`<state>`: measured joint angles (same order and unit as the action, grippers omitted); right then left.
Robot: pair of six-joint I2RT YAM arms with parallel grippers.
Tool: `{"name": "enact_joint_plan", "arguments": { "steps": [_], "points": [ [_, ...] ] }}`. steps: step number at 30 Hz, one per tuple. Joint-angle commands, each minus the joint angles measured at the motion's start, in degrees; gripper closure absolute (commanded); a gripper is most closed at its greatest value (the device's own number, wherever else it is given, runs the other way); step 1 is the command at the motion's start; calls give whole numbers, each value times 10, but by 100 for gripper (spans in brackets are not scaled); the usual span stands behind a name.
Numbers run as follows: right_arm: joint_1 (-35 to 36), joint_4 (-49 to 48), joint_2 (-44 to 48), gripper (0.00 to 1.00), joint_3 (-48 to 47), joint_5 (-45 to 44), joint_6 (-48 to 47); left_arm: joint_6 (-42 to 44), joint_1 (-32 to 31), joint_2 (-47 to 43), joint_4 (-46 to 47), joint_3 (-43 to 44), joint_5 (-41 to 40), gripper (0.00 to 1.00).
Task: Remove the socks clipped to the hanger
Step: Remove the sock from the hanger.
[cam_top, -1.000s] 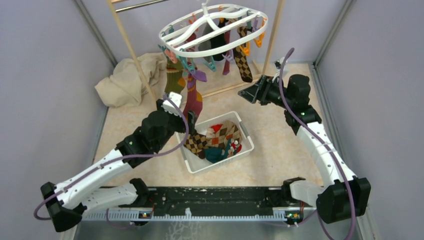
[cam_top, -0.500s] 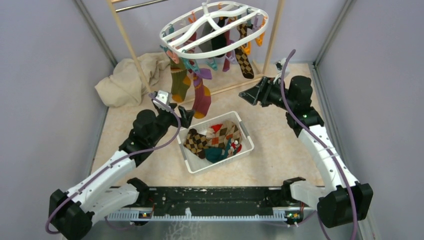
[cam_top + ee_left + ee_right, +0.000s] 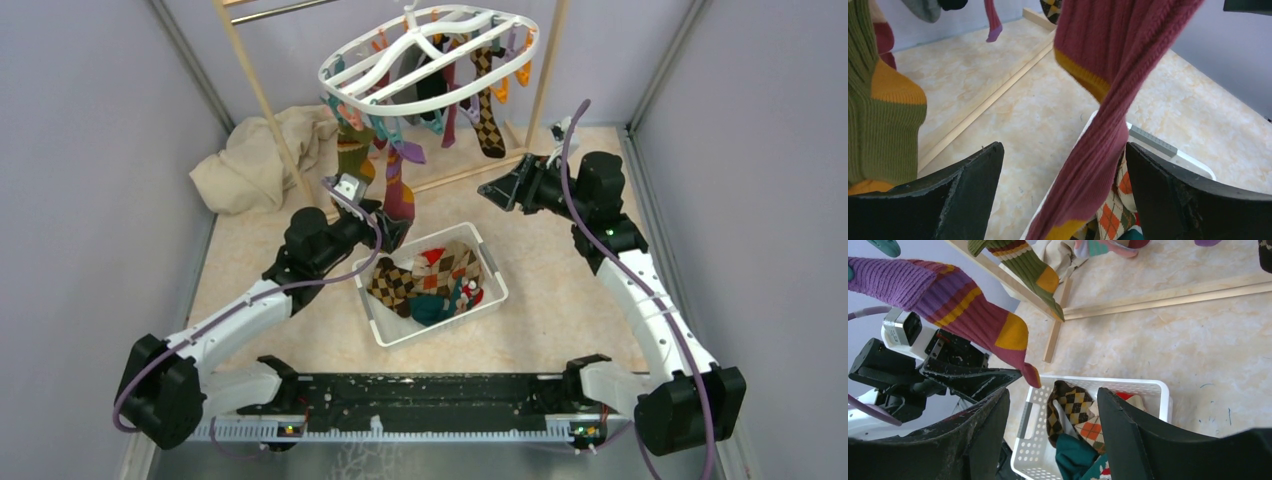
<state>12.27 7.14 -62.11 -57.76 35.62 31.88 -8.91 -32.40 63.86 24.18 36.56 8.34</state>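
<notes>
The white oval hanger (image 3: 430,50) hangs at the top with several socks clipped to its pegs. A maroon sock with orange bands (image 3: 398,195) hangs lowest at its near left. A green and orange sock (image 3: 352,158) hangs beside it, and a brown argyle sock (image 3: 487,125) hangs at the right. My left gripper (image 3: 388,232) is open, its jaws either side of the maroon sock (image 3: 1108,125), which lies close to the right finger (image 3: 1168,190). My right gripper (image 3: 500,190) is open and empty, in the air to the right of the hanger.
A white mesh basket (image 3: 490,262) holding several socks stands just below the maroon sock's toe. The wooden rack's poles (image 3: 262,100) and base rail (image 3: 450,175) stand around the hanger. A beige cloth (image 3: 255,160) lies at the back left.
My left arm drew back to the left, then came forward again so its open jaws straddle the maroon sock's lower end. The hanger and socks swayed a little. The right arm has barely moved.
</notes>
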Motion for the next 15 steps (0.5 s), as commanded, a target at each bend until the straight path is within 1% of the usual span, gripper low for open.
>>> {"name": "enact_joint_plan", "arguments": {
  "steps": [1, 3, 4, 5, 7, 8, 9, 10, 12, 15],
  "points": [
    [3, -14, 14, 35, -20, 2, -10, 10, 8, 15, 60, 3, 48, 4],
    [3, -13, 14, 35, -21, 3, -10, 11, 10, 18, 62, 6, 52, 6],
    [3, -13, 14, 35, -23, 2, -10, 11, 10, 19, 60, 10, 54, 10],
    [3, -9, 14, 35, -26, -1, -13, 12, 9, 20, 56, 15, 60, 19],
    [4, 1, 14, 35, -35, -6, -18, 13, 9, 25, 31, 32, 70, 46],
    [4, 6, 16, 36, -39, -9, -20, 15, 10, 28, 19, 41, 76, 55],
    [4, 9, 19, 36, -43, -13, -23, 15, 10, 30, 5, 50, 78, 60],
    [4, 16, 21, 37, -48, -17, -27, 14, 9, 31, -7, 59, 78, 63],
    [14, 41, 26, 40, -63, -42, -47, 16, 9, 33, -23, 72, 79, 65],
    [59, 93, 36, 44, -94, -120, -97, 14, 9, 40, -58, 98, 69, 76]
  ]
}}
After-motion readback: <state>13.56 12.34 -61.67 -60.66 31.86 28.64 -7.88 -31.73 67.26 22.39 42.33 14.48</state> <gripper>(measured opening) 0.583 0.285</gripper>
